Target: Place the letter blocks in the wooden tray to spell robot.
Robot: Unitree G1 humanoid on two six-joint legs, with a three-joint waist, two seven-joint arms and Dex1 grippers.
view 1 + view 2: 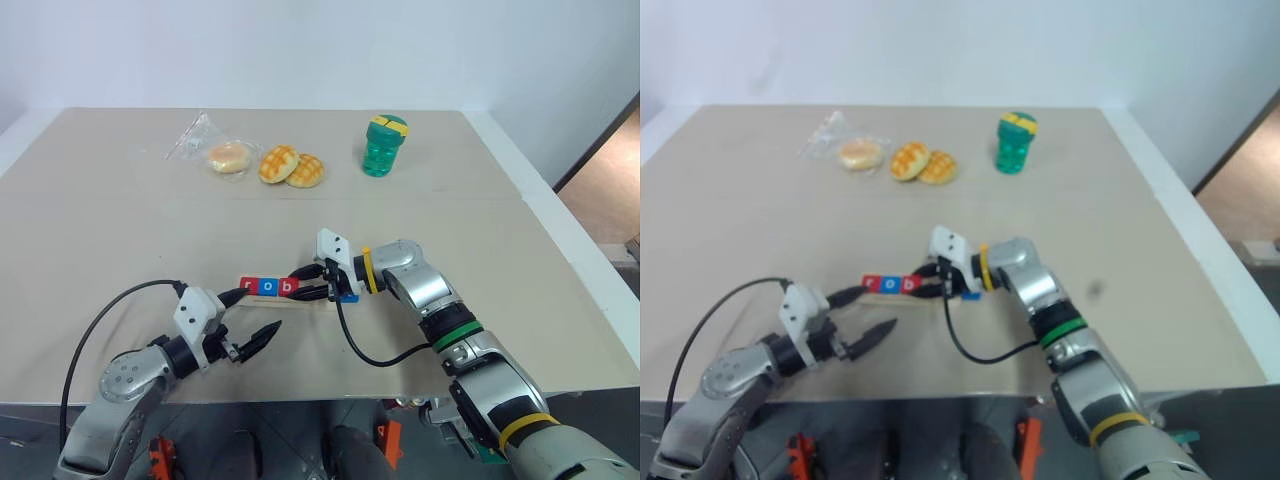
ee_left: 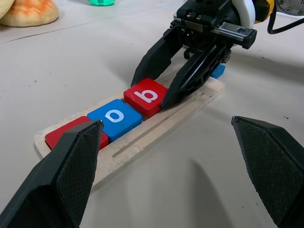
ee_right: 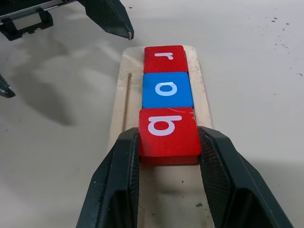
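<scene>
The table (image 1: 120, 230) carries the wooden tray (image 2: 156, 137) near its front edge, long axis running nine to three in the head views. The right gripper (image 3: 168, 156) comes in from three o'clock, its jaws pinching the red b block (image 3: 167, 130) by two opposite sides, third in line after the red r block (image 3: 166, 58) and the blue o block (image 3: 167, 89). The left gripper (image 1: 252, 318), jaws spread wide and empty, hangs at the tray's seven o'clock. A blue block (image 2: 218, 71) lies behind the right gripper, nearer that arm.

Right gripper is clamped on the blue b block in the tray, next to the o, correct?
Not quite: the b block held by the right gripper is red, as the right wrist view shows. It does sit in the wooden tray beside the blue o block.
</scene>
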